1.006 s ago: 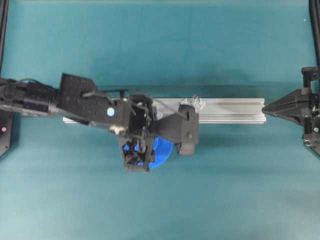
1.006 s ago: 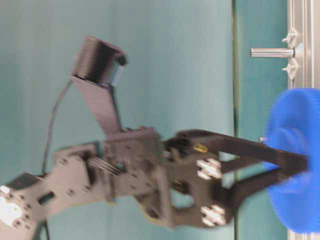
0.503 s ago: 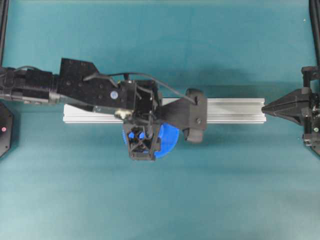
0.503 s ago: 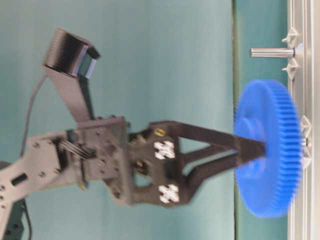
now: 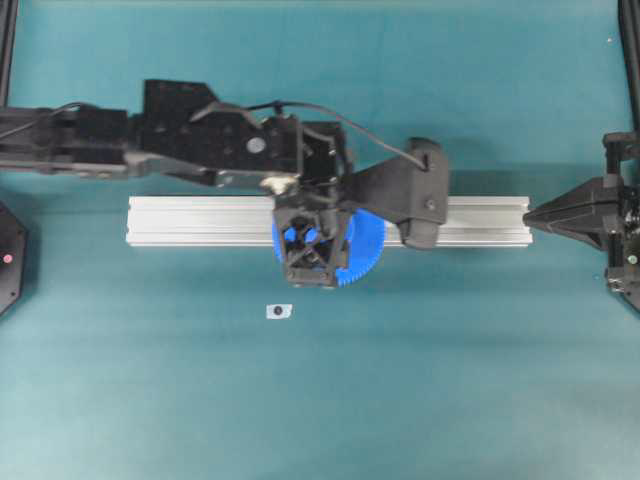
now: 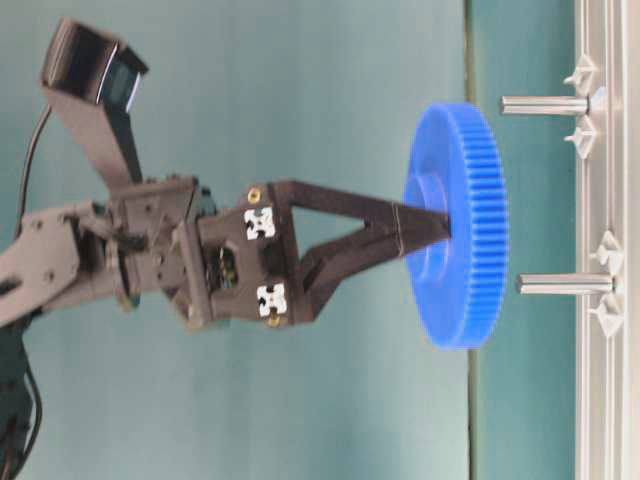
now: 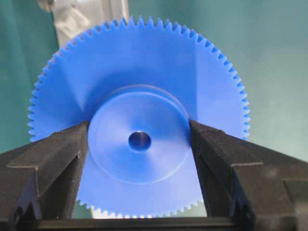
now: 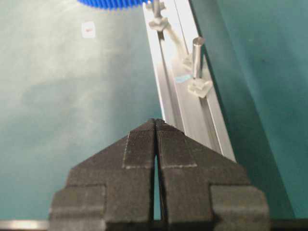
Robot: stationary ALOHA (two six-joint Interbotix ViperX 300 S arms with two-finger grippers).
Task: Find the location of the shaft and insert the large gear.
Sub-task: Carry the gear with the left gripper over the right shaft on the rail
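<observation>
Large gear (image 6: 456, 225) flat, hub toward left tool (image 6: 425, 228)

Both arms are matte black with angular, plate-built links. The left arm (image 5: 190, 150) carries visible screw heads, a pale round dot on its upper plate, and a thin black cable looping to a boxy black wrist camera (image 6: 90, 70) on an angled bracket. The left pincer (image 6: 425, 228) has triangular open-frame fingers (image 6: 340, 215), white cross-shaped inserts and brass-coloured fasteners. The right pincer (image 8: 155, 130) has wedge-shaped fingers with finely ribbed black pads (image 8: 139, 144).
</observation>
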